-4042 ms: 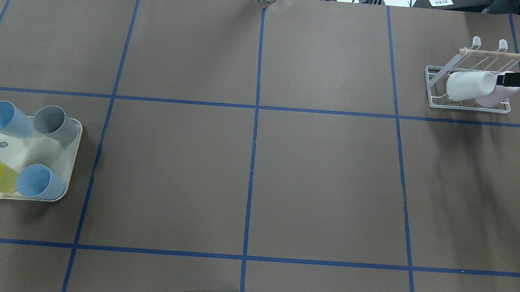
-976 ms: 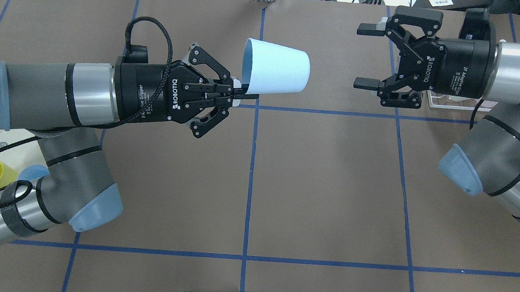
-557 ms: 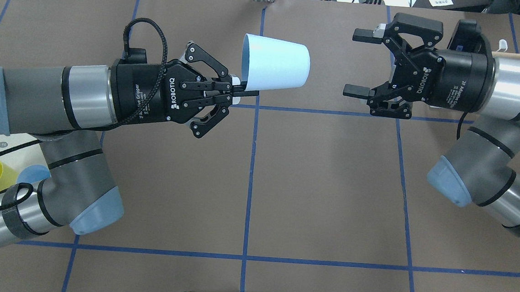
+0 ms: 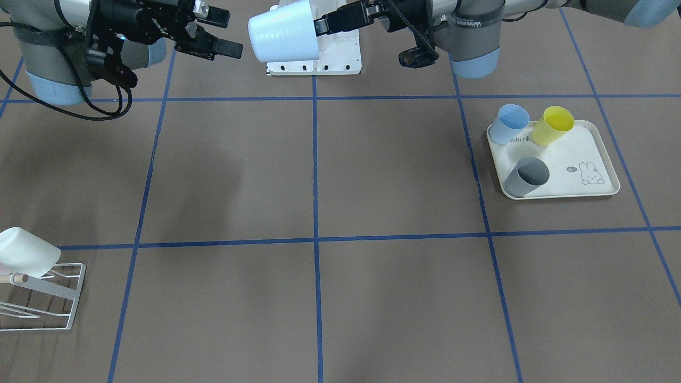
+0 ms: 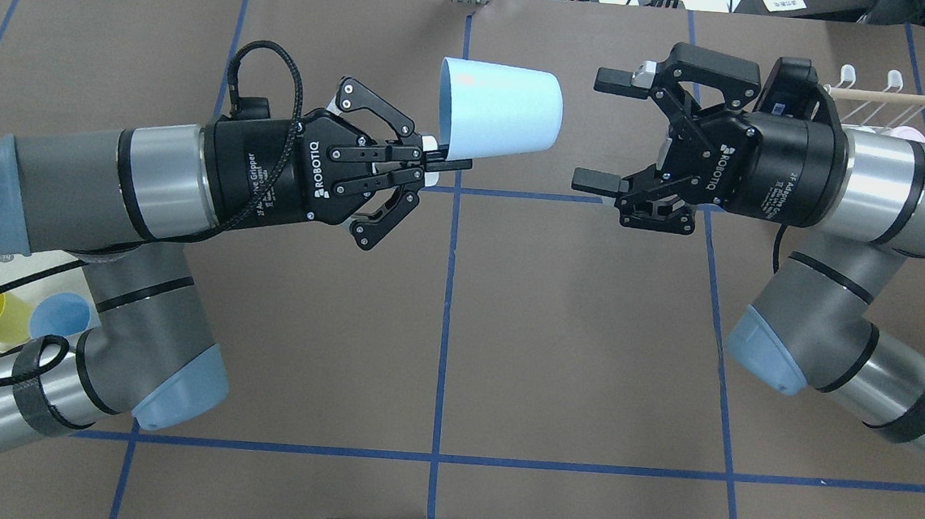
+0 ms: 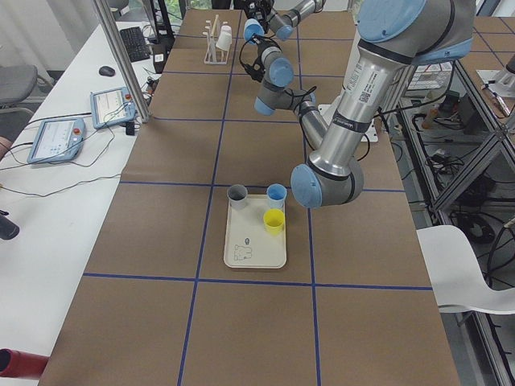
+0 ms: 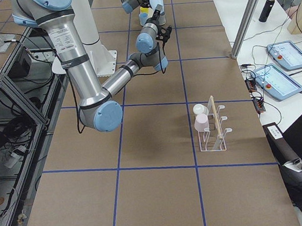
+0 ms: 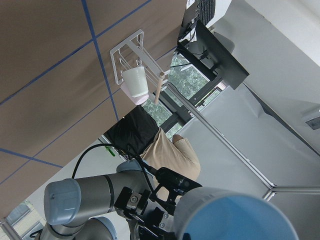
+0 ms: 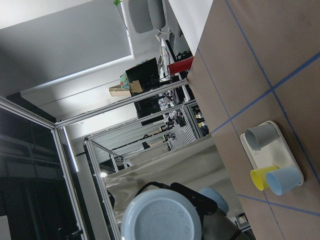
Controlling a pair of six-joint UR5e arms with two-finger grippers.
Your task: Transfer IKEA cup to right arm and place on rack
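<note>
Standing nearest in the overhead view, on a cream tray at the robot's left: a yellow cup, a blue cup, a grey cup. Beyond, up in the air over the table's middle, pinched tight by its rim in the left gripper: the light-blue cup, lying sideways, base toward the right gripper. Spread wide there, near that base, not touching. Farthest, at the right: the white wire rack, bearing a white cup and a pale pink cup.
</note>
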